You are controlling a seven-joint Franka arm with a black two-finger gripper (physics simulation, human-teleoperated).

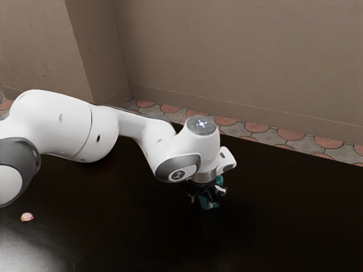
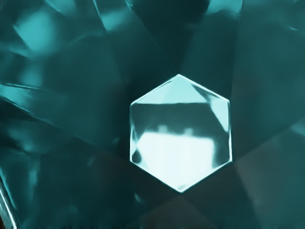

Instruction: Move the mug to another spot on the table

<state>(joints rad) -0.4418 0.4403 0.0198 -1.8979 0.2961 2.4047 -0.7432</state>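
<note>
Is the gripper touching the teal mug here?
Cannot tell: in the exterior view the gripper sits over the teal mug, hiding any contact or gap between them.

Exterior view: set at the arm's side, raised, looking down across the dark surface [image 1: 283, 221] toward the beige wall [image 1: 238, 51], at middling range. Wrist view: on the hand, facing down, very close into the teal mug [image 2: 181, 138]. Shared: that mug, under the gripper [image 1: 209, 202].
</note>
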